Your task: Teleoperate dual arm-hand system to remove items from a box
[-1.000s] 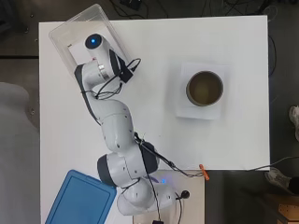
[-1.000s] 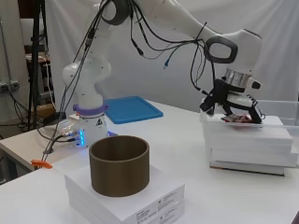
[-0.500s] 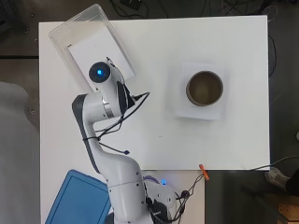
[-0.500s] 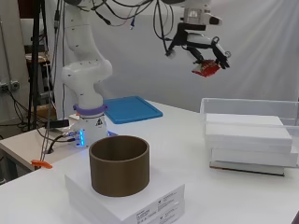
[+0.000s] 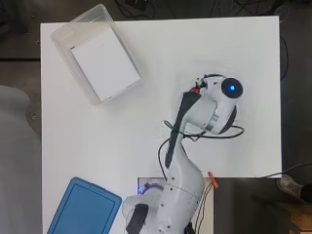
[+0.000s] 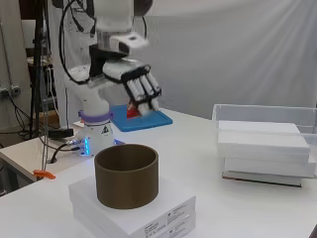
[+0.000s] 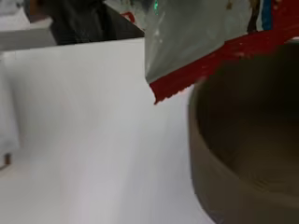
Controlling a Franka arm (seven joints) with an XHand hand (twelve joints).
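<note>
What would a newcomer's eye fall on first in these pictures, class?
First, the robot hand hanging above the brown round container, fingers curled round a red and silver packet. The container stands on a white box at the table's near side. Further off, a clear plastic bin holds a stack of white boxes.

1. From overhead, the arm covers the brown round container (image 6: 127, 182) and most of the black and white hand (image 6: 139, 89).
2. In the side view, its fingers (image 6: 148, 92) hide most of the red-edged silvery packet (image 7: 201, 42).
3. The wrist view crops that packet at 12 o'clock and the container at 3 o'clock.
</note>
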